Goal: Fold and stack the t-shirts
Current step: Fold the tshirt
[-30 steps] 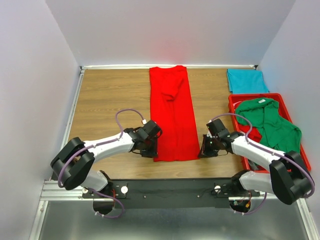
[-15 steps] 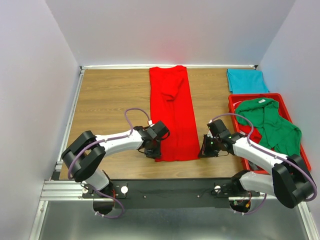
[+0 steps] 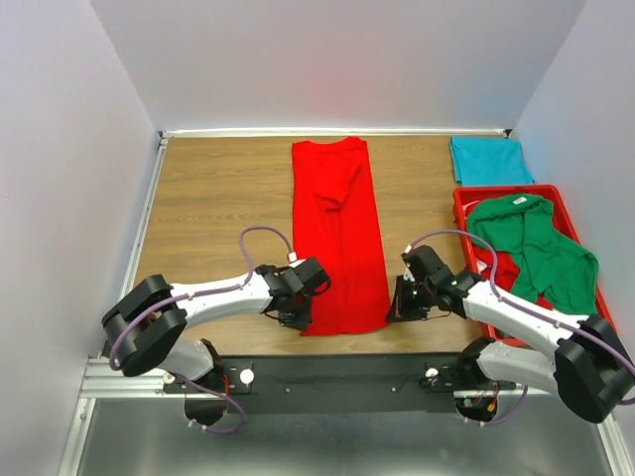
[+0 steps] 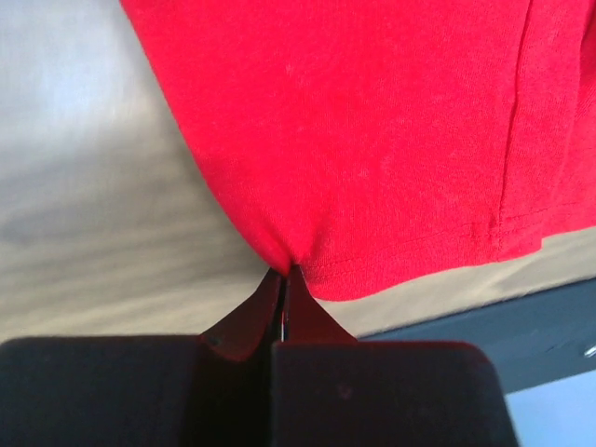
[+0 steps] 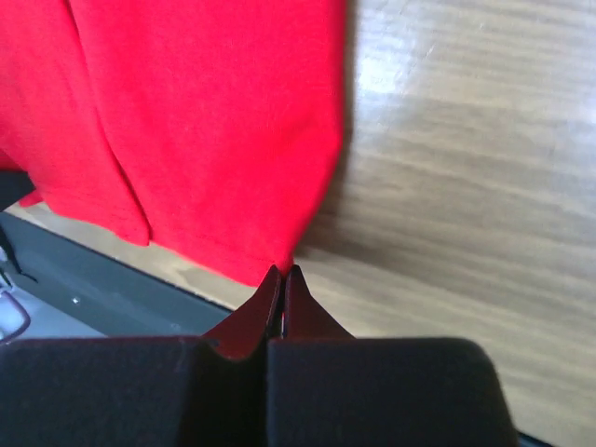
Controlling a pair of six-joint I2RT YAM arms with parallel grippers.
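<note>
A red tray (image 3: 464, 198) at the right edge of the counter (image 3: 218, 188) holds a crumpled green shirt (image 3: 541, 248), part of which hangs over the tray's right rim. A folded teal shirt (image 3: 488, 161) lies on the counter just beyond the tray. The red shirt (image 3: 337, 228) lies in a long strip down the middle. The left tool (image 3: 300, 323) is pinched tight on its near left corner, and the right tool (image 3: 394, 313) on its near right corner.
</note>
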